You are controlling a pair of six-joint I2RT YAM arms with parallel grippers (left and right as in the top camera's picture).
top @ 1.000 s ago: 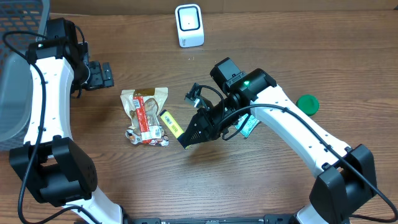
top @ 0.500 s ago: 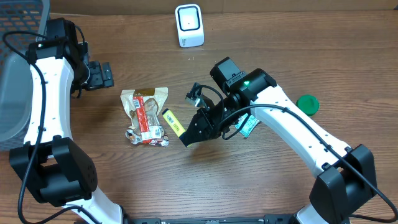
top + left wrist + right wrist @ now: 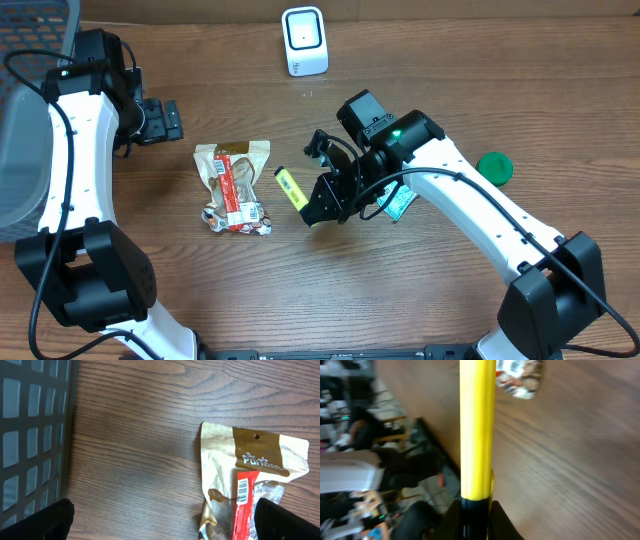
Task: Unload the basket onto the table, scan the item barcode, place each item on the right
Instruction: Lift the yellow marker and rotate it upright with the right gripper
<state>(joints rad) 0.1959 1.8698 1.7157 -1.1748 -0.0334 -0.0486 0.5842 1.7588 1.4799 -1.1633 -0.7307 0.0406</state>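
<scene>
The yellow tube (image 3: 477,425) is cut off by the top edge of the right wrist view, its lower end hidden between the fingers (image 3: 452,525). Overhead, a teal packet (image 3: 402,205) right of the tube lies partly under the right arm (image 3: 470,195).

Tabletop (image 3: 250,100) bare btwn scanner (image 3: 304,41) & snack pouch (image 3: 232,185).

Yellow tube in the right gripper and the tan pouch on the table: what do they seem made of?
The yellow tube looks like smooth plastic, probably semi-gloss: an even, unbroken colour and a straight rigid shape. The tan pouch looks like matte flexible film, possibly paper-faced: it creases, has a punched hang hole, and a shinier crinkled patch shows lower down.
</scene>
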